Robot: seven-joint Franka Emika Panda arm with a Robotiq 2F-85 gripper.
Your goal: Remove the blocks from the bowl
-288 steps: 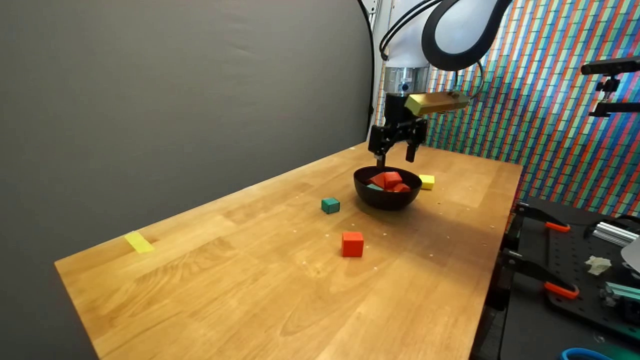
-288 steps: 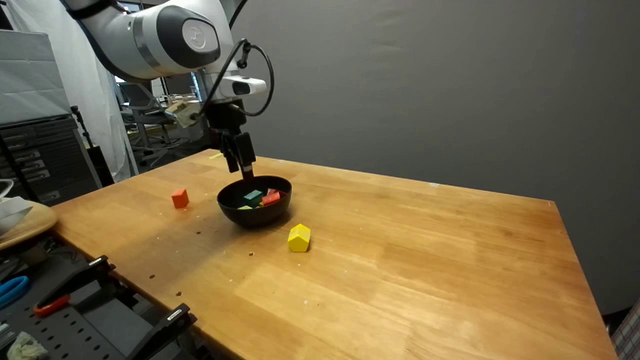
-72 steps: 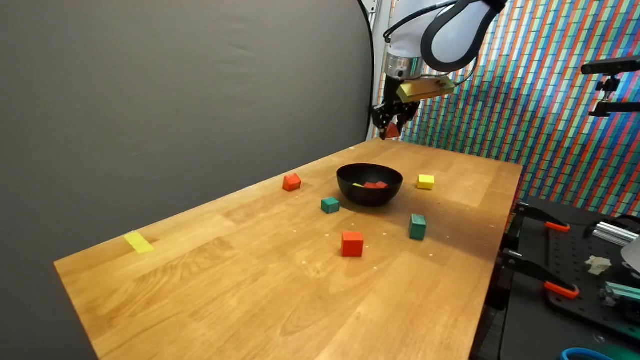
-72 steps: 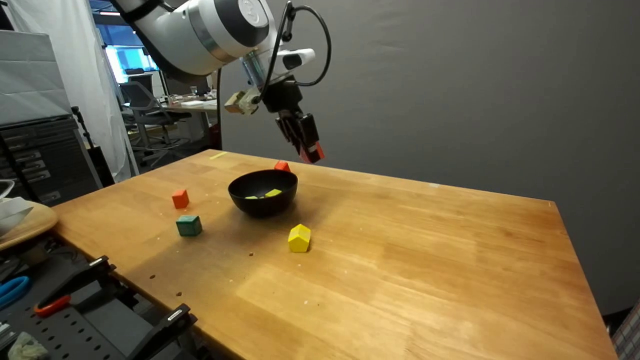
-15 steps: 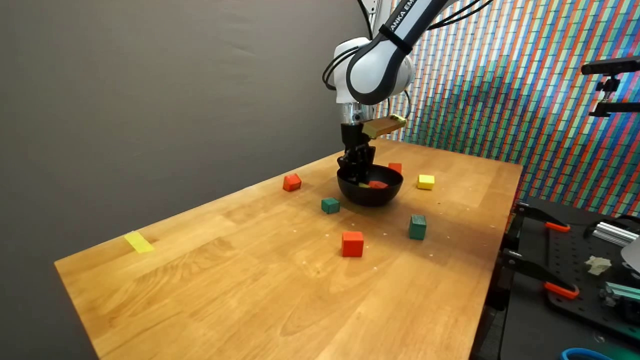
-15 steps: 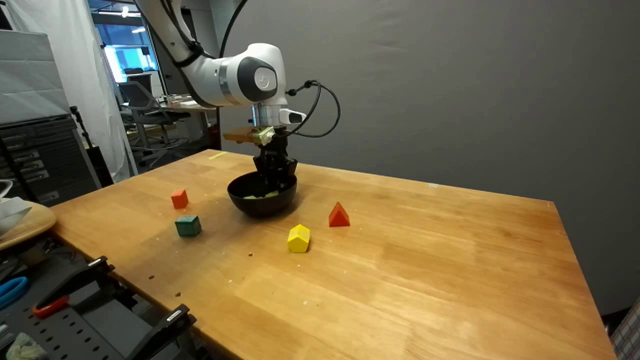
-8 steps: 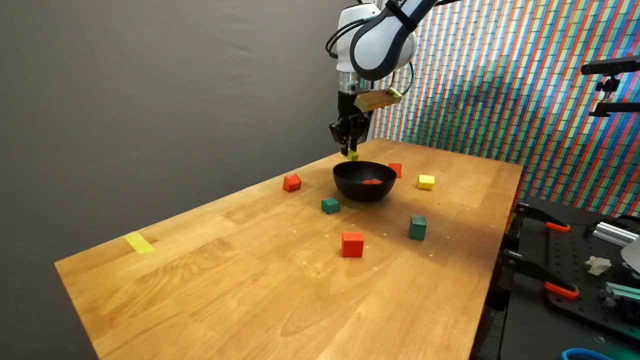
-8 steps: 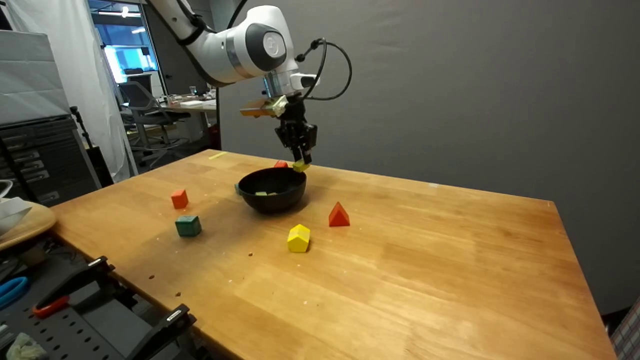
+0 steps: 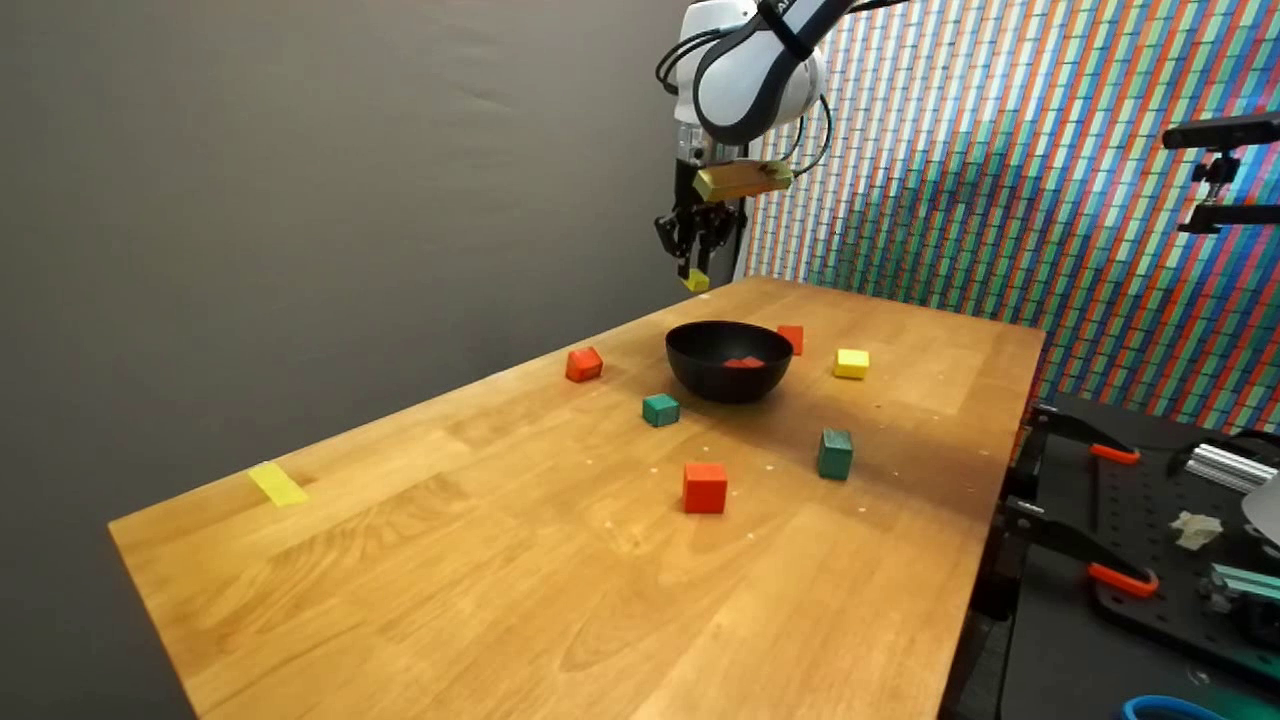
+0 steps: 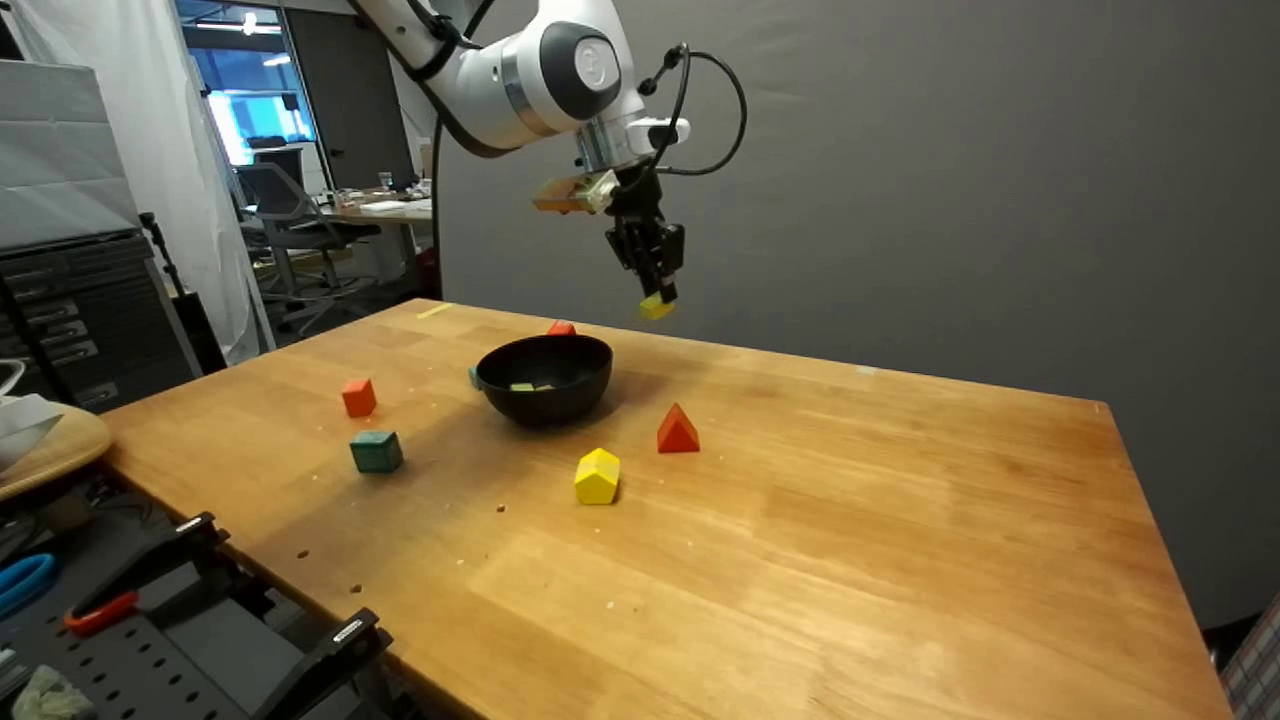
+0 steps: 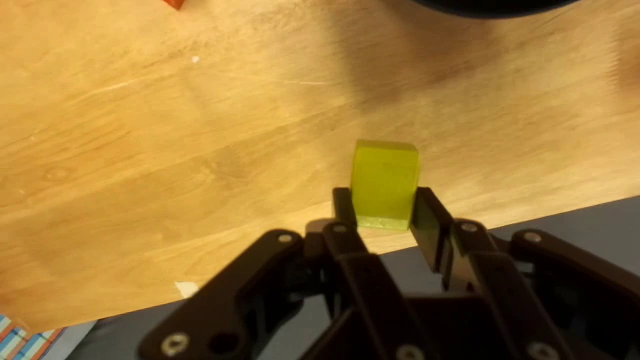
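Because a yellow block (image 11: 385,182) hangs in the air, out of the bowl (image 9: 728,388) and not yet set down, the step in hand looks to be the carry to a resting place. The claw (image 11: 384,205) is clamped on it from both sides, and the block juts out past the grip. Red pieces (image 9: 752,362) and yellowish pieces (image 10: 521,387) show at the bottom of the bowl in the exterior views; how many, I cannot tell, but more trips seem needed. Around the bowl, on the tabletop (image 9: 480,580), lie six more blocks: near it a green block (image 9: 660,411), a red wedge (image 10: 678,434) and a second yellow block (image 10: 597,480); farther out a second green block (image 9: 835,455), a red block (image 9: 705,488) and, towards the grey backdrop (image 10: 950,200), a second red block (image 9: 584,365). As I judge it, the next move calls for a spot with room to spare: the claw seems close to the tabletop's edge by the backdrop, so the block should come inward, go down until it touches, and only then be let go. Dropped from this height, it could bounce off the edge. Once it is down, the claw would have to return to the bowl for the rest.
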